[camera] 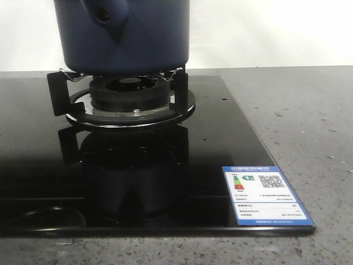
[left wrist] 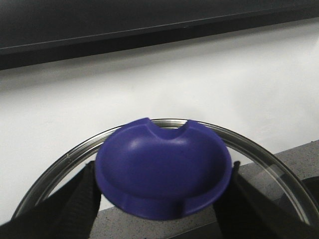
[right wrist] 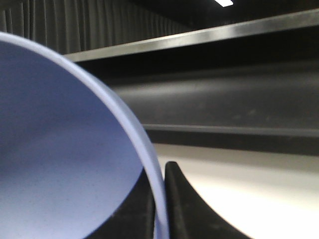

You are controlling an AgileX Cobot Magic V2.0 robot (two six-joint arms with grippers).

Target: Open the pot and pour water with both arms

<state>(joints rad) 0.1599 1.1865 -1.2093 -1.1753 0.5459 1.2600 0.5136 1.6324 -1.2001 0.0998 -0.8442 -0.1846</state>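
Dark blue pot (camera: pixel 124 36) sits on a stove burner (camera: pixel 129 94). Left pincer (left wrist: pixel 162 191) grips the lid knob (left wrist: pixel 163 167); right pincer (right wrist: pixel 159 199) clamps a bowl rim (right wrist: pixel 134 134).

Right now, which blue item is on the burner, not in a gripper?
The dark navy pot with the side stub; the blue lid knob is in the left gripper, the paler bowl rim in the right gripper.
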